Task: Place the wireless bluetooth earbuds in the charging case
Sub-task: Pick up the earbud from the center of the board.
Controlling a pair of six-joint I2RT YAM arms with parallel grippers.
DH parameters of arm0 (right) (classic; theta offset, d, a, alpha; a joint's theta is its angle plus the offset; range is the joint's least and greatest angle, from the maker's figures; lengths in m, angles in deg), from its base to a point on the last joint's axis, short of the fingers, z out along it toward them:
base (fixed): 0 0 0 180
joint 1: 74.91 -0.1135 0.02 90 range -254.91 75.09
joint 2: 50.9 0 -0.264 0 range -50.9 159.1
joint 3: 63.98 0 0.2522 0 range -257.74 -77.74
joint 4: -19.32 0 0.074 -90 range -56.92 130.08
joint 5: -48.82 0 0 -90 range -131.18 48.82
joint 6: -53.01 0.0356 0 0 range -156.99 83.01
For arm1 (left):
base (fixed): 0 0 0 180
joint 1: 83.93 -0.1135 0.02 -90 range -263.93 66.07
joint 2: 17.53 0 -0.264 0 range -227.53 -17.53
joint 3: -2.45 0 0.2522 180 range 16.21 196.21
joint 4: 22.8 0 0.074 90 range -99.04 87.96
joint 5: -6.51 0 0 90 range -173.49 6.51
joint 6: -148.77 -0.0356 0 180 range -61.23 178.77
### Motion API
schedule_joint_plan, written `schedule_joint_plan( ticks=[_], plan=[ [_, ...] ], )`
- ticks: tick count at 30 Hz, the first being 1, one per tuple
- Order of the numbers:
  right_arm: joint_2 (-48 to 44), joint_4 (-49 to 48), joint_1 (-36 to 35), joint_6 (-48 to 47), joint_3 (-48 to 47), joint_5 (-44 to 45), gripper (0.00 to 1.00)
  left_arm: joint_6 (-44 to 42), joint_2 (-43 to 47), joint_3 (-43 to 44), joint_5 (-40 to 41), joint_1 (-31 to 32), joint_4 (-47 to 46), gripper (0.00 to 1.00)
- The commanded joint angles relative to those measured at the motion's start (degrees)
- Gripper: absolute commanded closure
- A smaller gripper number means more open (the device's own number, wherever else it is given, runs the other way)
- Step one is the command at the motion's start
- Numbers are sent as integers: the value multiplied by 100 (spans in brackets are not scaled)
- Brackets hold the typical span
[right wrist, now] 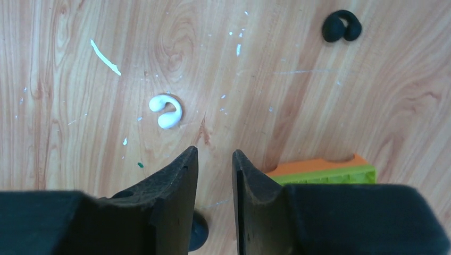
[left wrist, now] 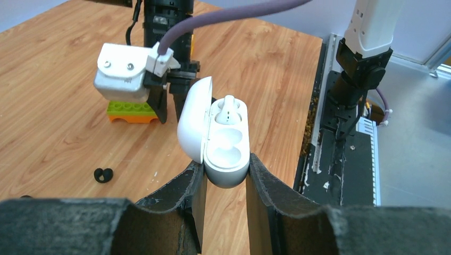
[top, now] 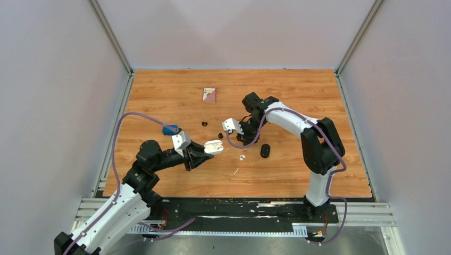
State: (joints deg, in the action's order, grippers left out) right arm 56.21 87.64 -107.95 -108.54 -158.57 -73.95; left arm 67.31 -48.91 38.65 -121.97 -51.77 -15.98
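Observation:
My left gripper [left wrist: 226,172] is shut on the base of a white charging case [left wrist: 227,143], held above the table with its lid [left wrist: 192,119] swung open. One white earbud [left wrist: 228,109] sits in the far socket; the near socket is empty. From above, the case [top: 214,147] hangs left of centre. My right gripper [right wrist: 214,156] points down at the table, its jaws narrowly apart with nothing between them. A second white earbud [right wrist: 166,111] lies on the wood just ahead of it [top: 242,157]. Black earbuds [top: 204,124] [top: 220,136] lie loose nearby.
An orange-and-green toy [right wrist: 324,169] lies beside my right fingers [left wrist: 132,111]. A black case [top: 265,151] lies right of centre, and a pink-and-white card [top: 209,94] lies further back. A white sliver [right wrist: 105,57] and small flecks dot the wood.

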Motion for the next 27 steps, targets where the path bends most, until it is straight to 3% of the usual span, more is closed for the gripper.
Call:
schedule_joint_plan(
  ticks=[1, 27],
  plan=[
    [252, 394, -252, -416, -307, -1, 69, -106, 17, 86, 24, 17, -69, 99],
    [719, 425, -524, -254, -239, 212, 67, -106, 44, 86, 18, 21, -63, 99]
  ],
)
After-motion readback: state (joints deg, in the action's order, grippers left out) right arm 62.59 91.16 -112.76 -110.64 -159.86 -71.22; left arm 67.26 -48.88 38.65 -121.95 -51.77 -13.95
